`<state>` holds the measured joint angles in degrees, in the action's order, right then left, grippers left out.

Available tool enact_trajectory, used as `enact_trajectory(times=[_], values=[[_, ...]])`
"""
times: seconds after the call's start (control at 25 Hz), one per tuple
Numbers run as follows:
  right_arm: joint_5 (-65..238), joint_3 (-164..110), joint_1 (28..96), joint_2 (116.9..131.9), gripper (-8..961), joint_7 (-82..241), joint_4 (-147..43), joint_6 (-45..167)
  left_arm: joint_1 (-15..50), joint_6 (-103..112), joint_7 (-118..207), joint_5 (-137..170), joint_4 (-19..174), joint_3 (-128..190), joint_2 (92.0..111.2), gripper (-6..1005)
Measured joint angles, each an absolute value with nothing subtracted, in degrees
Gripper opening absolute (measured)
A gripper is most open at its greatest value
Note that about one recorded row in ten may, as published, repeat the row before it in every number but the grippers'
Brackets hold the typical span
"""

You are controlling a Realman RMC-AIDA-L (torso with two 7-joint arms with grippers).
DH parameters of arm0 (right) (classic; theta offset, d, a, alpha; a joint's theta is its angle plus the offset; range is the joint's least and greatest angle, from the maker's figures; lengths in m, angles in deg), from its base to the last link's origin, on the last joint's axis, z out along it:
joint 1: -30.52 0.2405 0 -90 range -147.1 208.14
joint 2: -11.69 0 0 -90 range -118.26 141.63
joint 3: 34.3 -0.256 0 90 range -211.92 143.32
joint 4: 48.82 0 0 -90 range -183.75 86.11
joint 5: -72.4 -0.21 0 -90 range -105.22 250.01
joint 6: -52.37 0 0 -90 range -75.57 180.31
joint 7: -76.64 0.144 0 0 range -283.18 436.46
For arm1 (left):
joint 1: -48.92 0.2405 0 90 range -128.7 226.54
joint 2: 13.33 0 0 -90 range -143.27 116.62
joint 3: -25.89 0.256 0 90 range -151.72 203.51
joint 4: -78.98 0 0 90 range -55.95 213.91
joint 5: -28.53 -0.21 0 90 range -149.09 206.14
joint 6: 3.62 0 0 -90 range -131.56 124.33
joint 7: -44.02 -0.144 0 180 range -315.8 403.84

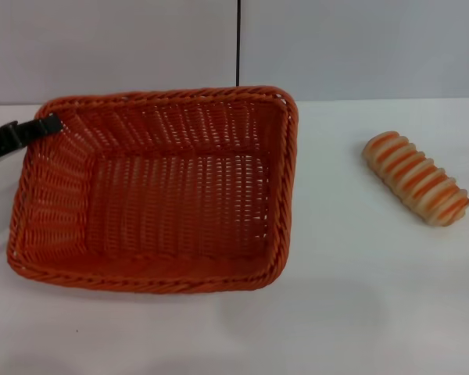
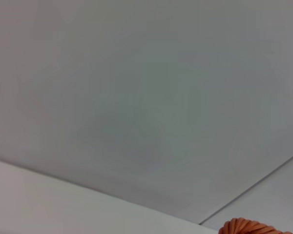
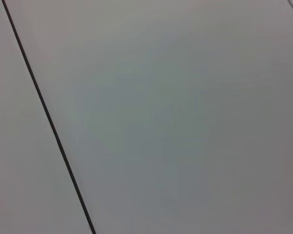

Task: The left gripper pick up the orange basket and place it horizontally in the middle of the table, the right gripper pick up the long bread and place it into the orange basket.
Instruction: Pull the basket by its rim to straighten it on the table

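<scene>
The orange basket (image 1: 152, 191) sits on the white table (image 1: 359, 297), left of centre, with its long side running left to right and its inside bare. My left gripper (image 1: 48, 125) reaches in from the left edge and is shut on the braided rim at the basket's far left corner. A sliver of that rim (image 2: 249, 227) shows in the left wrist view. The long bread (image 1: 417, 177) lies on the table at the right, striped side up, well apart from the basket. My right gripper is out of view, and its wrist view shows only grey panels.
A grey wall (image 1: 336, 47) with a dark vertical seam (image 1: 238, 43) stands behind the table's far edge. Bare tabletop lies between the basket and the bread and along the near side.
</scene>
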<state>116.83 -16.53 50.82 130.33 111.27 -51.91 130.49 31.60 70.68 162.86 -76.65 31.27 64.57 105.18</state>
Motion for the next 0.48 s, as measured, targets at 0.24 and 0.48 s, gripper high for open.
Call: enact_trajectory(times=[0.24,0.48], values=[[116.99,-16.27,51.43,130.33,611,111.27,-52.08,129.29,32.35,69.97,160.5,-75.2,34.27,64.76,105.37,189],[117.05,-15.76,51.51,130.38,614,111.27,-52.08,129.17,32.47,69.11,159.72,-74.81,35.84,64.78,105.35,192]])
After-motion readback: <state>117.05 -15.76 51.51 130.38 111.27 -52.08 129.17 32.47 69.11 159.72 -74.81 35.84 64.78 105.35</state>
